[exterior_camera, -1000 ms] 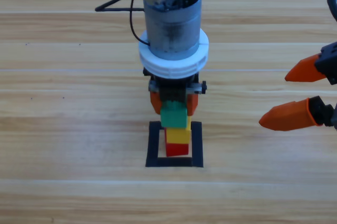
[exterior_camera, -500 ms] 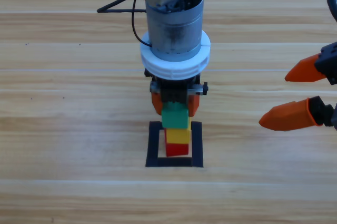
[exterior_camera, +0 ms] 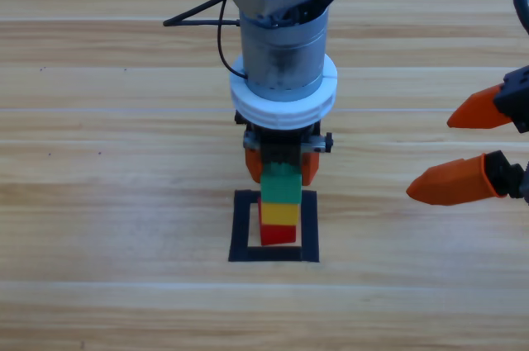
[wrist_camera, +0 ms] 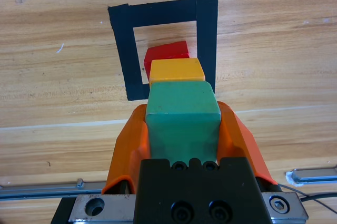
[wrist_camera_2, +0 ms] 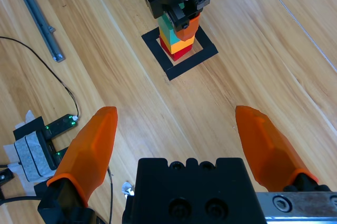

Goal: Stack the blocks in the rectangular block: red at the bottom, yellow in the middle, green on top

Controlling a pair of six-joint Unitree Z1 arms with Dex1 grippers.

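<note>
The left claw (wrist_camera: 183, 124) grips the green cube (wrist_camera: 182, 121) on both sides, keeping it straight above the yellow cube (wrist_camera: 176, 70) and red cube (wrist_camera: 166, 52) just below. The right claw (exterior_camera: 467, 149) waits wide open, empty, well apart.

No legible text or markings.

Lighting's bright and even, pretty diffuse, no hard glare on the wooden table (exterior_camera: 99, 202). Shadows are soft and short: a faint one sits just beside the red cube (wrist_camera: 166, 55) inside the black tape square (wrist_camera: 207, 39). The high view looks a bit soft overall. In the left wrist view the green cube (wrist_camera: 182, 120) close to the lens looks oversized next to the red cube.
</note>
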